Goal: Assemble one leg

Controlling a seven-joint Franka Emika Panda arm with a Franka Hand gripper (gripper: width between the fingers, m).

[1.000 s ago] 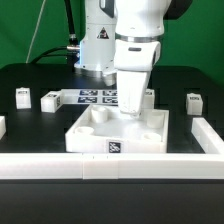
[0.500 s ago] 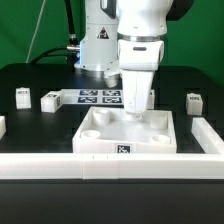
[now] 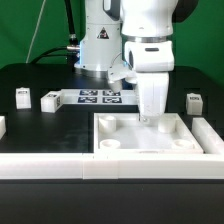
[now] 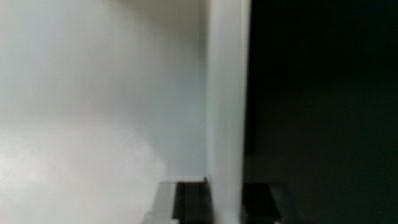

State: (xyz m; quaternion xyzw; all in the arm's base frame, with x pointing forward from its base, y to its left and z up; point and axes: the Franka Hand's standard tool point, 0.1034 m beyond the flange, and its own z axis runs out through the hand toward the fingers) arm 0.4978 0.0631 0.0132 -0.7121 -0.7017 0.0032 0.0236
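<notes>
Ext view, L to R: far-left leg [image 3: 20,96] and second leg [image 3: 48,100] loose on desk [image 3: 30,75], well apart from claw. Long axis unclear at this size. Marker board [image 3: 100,97] behind. Claw [image 3: 150,120] narrow, pinching back rim of panel [image 3: 120,140]. Right leg [image 3: 193,101] near claw, ext view's R, not touching. Wrist view alone shows fingertips [image 4: 192,203] flanking rim; legs in ext view only.

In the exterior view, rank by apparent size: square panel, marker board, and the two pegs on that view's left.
1. square panel
2. marker board
3. outer peg and inner peg: they look alike, so tied.
</notes>
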